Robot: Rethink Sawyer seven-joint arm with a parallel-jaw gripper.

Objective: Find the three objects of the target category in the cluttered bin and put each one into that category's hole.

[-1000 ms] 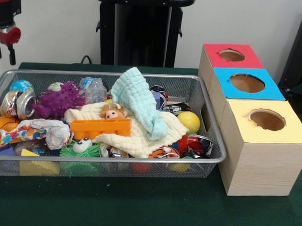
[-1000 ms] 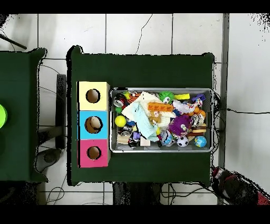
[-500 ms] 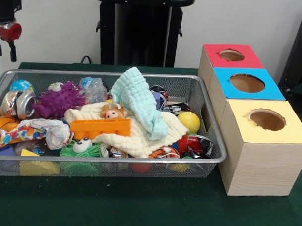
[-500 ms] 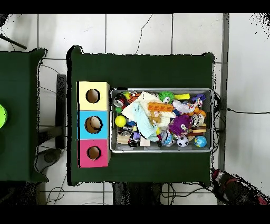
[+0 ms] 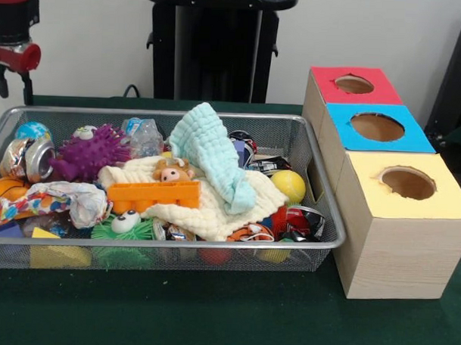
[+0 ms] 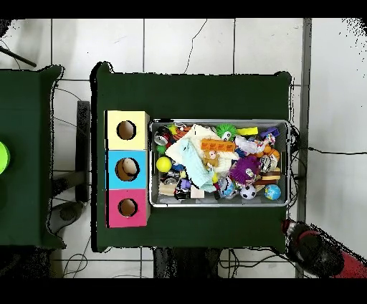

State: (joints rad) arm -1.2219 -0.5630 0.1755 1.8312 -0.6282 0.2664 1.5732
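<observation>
Covering much of the bin point(image 5: 320, 221), cloths point(image 5: 212, 160) hide toys beneath.

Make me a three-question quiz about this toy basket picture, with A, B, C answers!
1. Where is the yellow ball?
A. in the wire basket
B. on the red box
C. on the floor

2. How many boxes with holes stand beside the basket?
A. two
B. three
C. five

3. Is the gripper touching a toy?
A. yes, the ball
B. yes, a cloth
C. no, it hangs behind the basket's corner

Answers: 1 A, it lies by the basket's wall. 2 B, red, blue and yellow. 3 C, nothing touches it.
</observation>
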